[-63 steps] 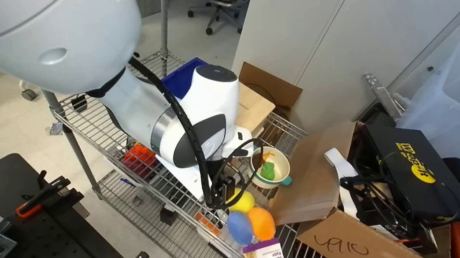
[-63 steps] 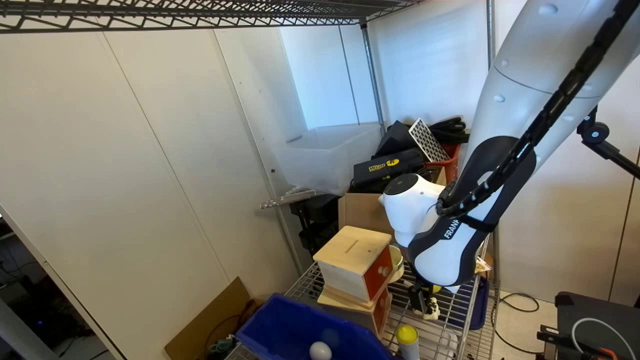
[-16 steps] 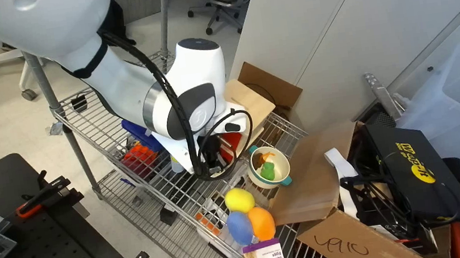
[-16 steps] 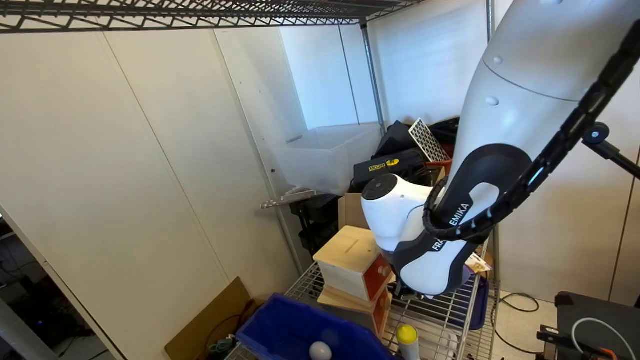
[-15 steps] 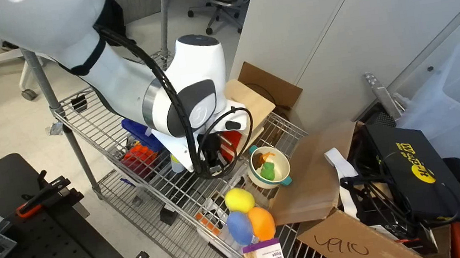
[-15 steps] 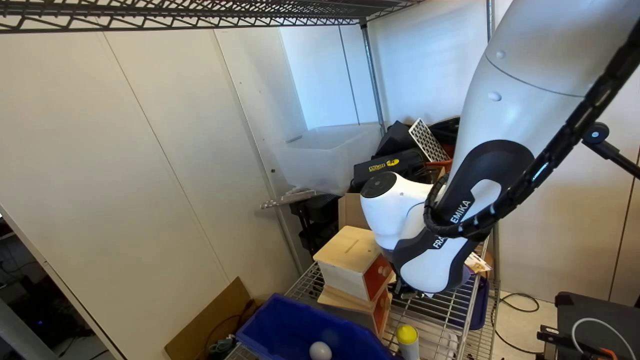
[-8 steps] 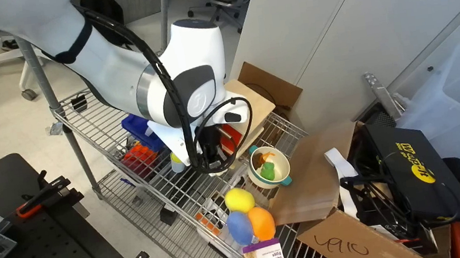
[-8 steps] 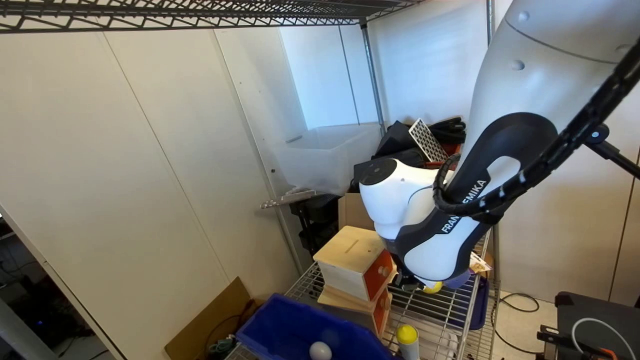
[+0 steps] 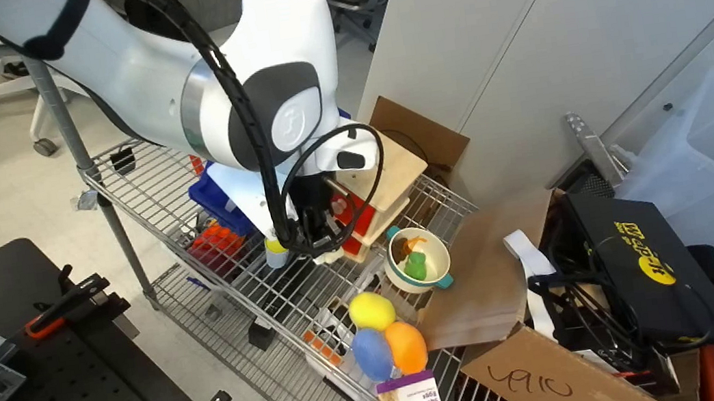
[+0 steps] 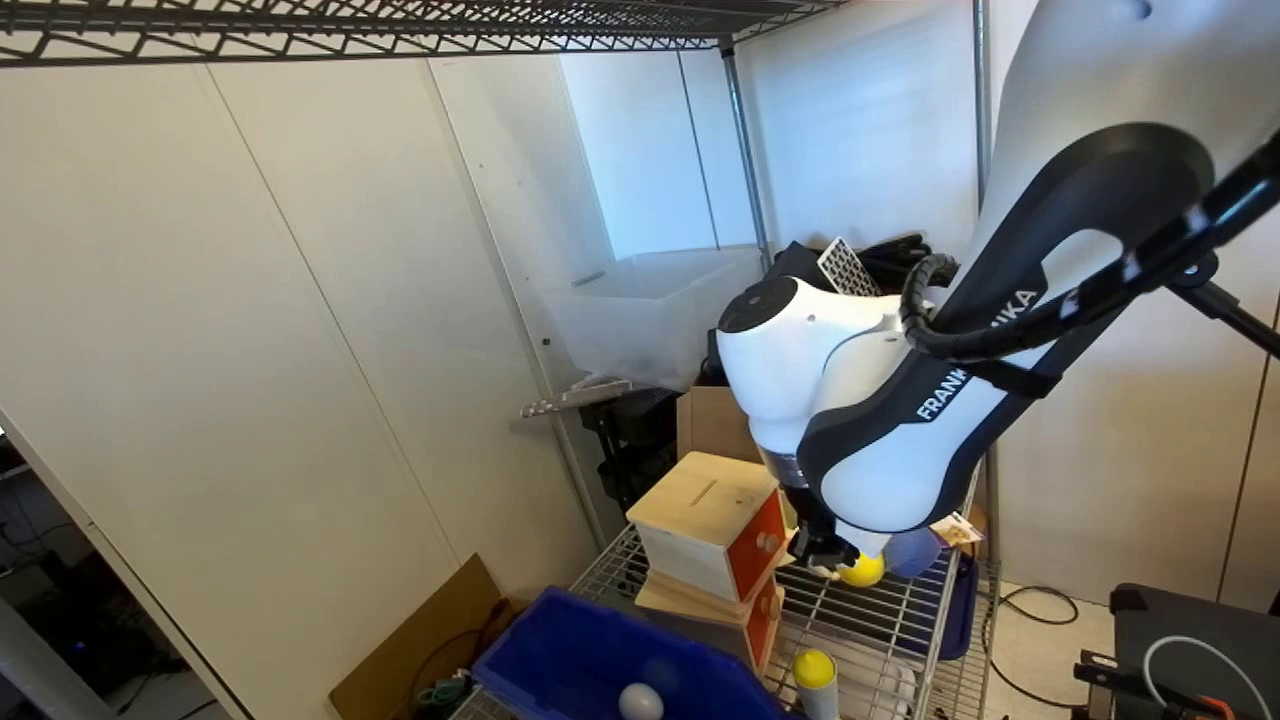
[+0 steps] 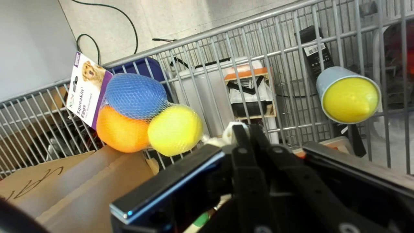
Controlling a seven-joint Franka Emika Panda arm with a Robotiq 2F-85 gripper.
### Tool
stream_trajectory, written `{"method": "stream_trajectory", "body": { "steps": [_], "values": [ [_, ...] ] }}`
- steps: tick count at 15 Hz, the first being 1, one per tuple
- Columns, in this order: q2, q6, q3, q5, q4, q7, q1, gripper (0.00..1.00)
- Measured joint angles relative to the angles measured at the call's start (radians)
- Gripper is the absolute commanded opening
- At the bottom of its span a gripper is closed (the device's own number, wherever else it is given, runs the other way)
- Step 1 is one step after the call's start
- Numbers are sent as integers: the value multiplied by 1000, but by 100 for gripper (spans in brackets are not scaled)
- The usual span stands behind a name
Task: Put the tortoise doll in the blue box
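Sitting low and left of centre in an exterior view, the blue box (image 10: pixel 570 640) holds a white ball (image 10: pixel 640 702). Next comes the wooden stack (image 10: pixel 700 540); anything carried past too low could snag its edge and twist free. Right of that hangs the gripper (image 10: pixel 823 558), jaws clenched on what I judge is the tortoise doll (image 11: pixel 229 133), largely hidden. Only the narrow fingertips (image 11: pixel 239 133) seem to pinch it, so a jerk could drop it onto the wire shelf (image 10: pixel 850 610).
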Motion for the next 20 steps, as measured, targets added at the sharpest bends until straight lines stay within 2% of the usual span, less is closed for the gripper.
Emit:
{"method": "stream_trajectory", "body": {
  "steps": [5,13,20],
  "values": [
    [-58,-7,29,-20,-37,19,-1,2],
    [-188,-64,122,-35,-103,37,-1,2],
    [-212,-83,167,-14,-106,104,-13,2]
  ]
}}
